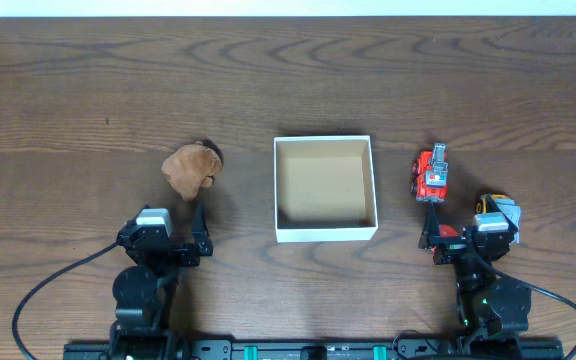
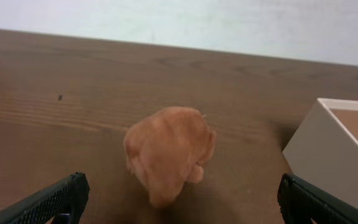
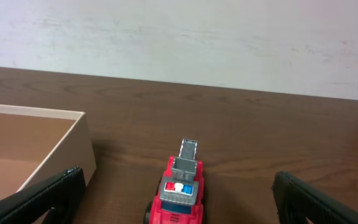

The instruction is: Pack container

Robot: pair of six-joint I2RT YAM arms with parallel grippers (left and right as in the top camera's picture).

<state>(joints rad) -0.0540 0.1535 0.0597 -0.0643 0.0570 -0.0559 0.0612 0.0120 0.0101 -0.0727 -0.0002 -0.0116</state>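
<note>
The container [image 1: 325, 231] is a square white-walled box with a tan inside, empty, at the table's middle. It also shows in the left wrist view [image 2: 319, 152] and the right wrist view [image 3: 73, 134]. A brown plush toy [image 1: 190, 166] lies left of it, just ahead of my open left gripper [image 1: 200, 222]; it shows in the left wrist view [image 2: 168, 151], between and beyond the fingers [image 2: 179, 199]. A red toy fire truck [image 1: 430, 175] stands right of the container, just ahead of my open right gripper [image 1: 430, 228]; it shows in the right wrist view [image 3: 179, 193] between the fingers [image 3: 176, 196].
The dark wooden table [image 1: 88, 90] runs to a pale wall at the far edge. Both arm bases sit at the near edge with black cables trailing off.
</note>
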